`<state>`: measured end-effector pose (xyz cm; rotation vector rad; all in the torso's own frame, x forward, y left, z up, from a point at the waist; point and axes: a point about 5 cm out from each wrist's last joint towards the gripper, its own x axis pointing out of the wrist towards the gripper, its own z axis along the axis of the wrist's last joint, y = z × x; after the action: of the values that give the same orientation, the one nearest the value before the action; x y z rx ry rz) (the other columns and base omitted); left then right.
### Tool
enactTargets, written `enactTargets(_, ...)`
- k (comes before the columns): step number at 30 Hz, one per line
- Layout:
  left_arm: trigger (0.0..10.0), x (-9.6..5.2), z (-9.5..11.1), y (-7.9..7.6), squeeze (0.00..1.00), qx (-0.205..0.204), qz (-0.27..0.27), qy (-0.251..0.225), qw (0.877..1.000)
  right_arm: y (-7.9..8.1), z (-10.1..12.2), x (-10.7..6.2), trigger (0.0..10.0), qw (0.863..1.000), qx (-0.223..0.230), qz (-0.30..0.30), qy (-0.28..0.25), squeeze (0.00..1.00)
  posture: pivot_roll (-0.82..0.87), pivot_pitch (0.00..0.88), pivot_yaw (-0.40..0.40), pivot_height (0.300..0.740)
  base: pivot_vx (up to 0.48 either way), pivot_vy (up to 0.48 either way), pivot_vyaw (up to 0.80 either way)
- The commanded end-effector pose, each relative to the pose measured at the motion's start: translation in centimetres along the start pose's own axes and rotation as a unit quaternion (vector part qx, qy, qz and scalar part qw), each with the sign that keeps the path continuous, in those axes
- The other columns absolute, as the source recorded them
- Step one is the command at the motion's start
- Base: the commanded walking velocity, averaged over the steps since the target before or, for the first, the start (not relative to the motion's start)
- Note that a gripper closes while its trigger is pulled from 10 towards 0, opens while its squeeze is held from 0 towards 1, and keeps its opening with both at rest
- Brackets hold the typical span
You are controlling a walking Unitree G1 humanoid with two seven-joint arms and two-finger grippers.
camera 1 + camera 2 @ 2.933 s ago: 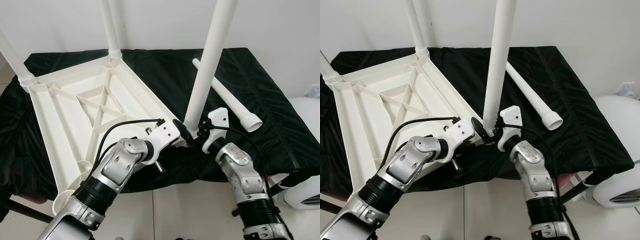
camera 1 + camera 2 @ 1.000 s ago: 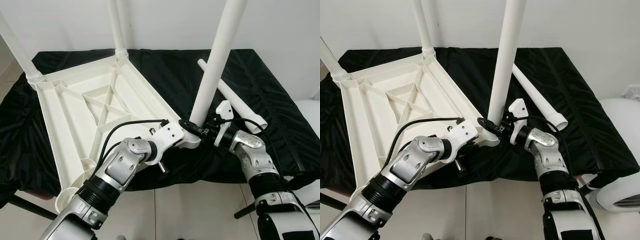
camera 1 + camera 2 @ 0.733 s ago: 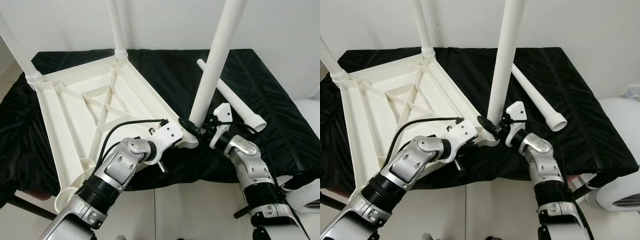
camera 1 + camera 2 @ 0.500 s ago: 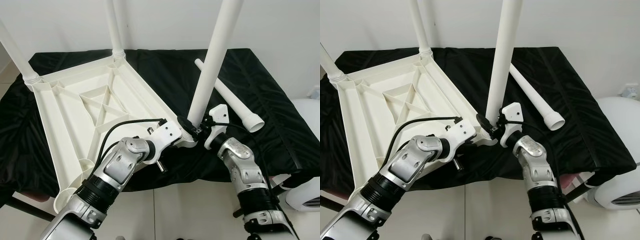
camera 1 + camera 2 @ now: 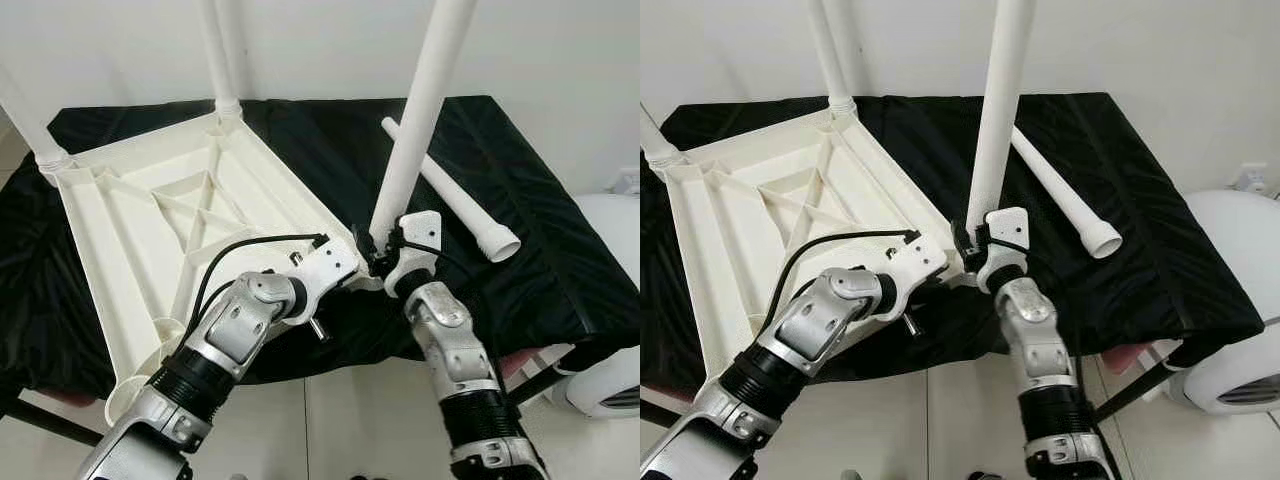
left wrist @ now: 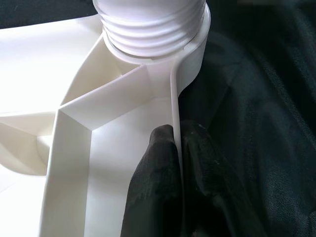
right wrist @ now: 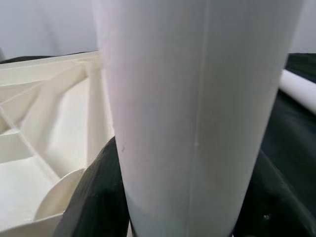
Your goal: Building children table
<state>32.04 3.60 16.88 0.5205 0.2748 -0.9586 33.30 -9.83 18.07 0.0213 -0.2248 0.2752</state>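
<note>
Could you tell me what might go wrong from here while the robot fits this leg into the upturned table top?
The leg leans a little in its corner socket, so its thread may cross. The left gripper pinches only a thin rim, so the table top could slip or twist. The loose leg nearby could get knocked off the cloth.

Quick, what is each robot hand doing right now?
Left gripper: shut on the table top rim.
Right gripper: shut on the upright leg.

No readable text, label, brand, number or sign on any surface.
</note>
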Motion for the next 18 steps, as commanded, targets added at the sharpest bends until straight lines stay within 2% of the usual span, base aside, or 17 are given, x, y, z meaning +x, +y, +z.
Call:
enactTargets(1, 10.0, 0.4, -0.5, -0.5, 0.0, 0.011, -0.006, 0.015, 1.0, 2.1, 0.5, 0.0, 10.0, 1.0, 0.005, -0.014, -0.009, 0.0, -0.1, 0.111, 0.036, 0.74, 0.0, 0.0, 0.0)
enactTargets(4, 10.0, 0.3, -0.6, -0.5, 0.0, 0.011, -0.006, 0.017, 1.0, 2.8, 0.1, -0.2, 10.0, 0.999, -0.021, -0.038, 0.003, 0.0, -0.09, 0.113, 0.035, 0.74, 0.0, 0.0, 0.0)
enactTargets(11, 10.0, 0.3, -0.7, -0.5, 0.0, 0.009, -0.004, 0.018, 1.0, 3.4, -0.6, -0.7, 10.0, 0.997, -0.016, -0.068, 0.02, 0.0, -0.09, 0.109, 0.029, 0.74, 0.0, 0.0, 0.0)
enactTargets(12, 10.0, 0.2, -0.7, -0.5, 0.0, 0.009, -0.003, 0.018, 1.0, 3.4, -0.7, -0.8, 10.0, 0.997, -0.011, -0.067, 0.022, 0.04, -0.09, 0.109, 0.029, 0.74, 0.0, 0.0, 0.0)
enactTargets(13, 10.0, 0.2, -0.7, -0.5, 0.0, 0.009, -0.004, 0.018, 1.0, 3.2, -0.6, -0.8, 10.0, 0.997, -0.014, -0.067, 0.02, 0.69, -0.09, 0.109, 0.029, 0.74, 0.0, 0.0, 0.0)
enactTargets(14, 10.0, 0.2, -0.7, -0.5, 0.0, 0.009, -0.004, 0.018, 1.0, 3.2, -0.6, -0.8, 10.0, 0.997, -0.014, -0.067, 0.02, 0.69, -0.09, 0.109, 0.029, 0.74, 0.0, 0.0, 0.0)
enactTargets(15, 10.0, 0.2, -0.7, -0.5, 0.0, 0.009, -0.004, 0.018, 1.0, 3.2, -0.6, -0.9, 10.0, 0.998, -0.007, -0.063, 0.019, 1.0, -0.09, 0.103, 0.027, 0.74, 0.0, 0.0, 0.0)
enactTargets(18, 10.0, 0.3, -0.7, -0.6, 0.0, 0.009, -0.005, 0.018, 1.0, 2.9, -0.4, -1.0, 10.0, 0.998, 0.001, -0.063, 0.013, 1.0, -0.09, 0.103, 0.027, 0.74, 0.0, 0.0, 0.0)
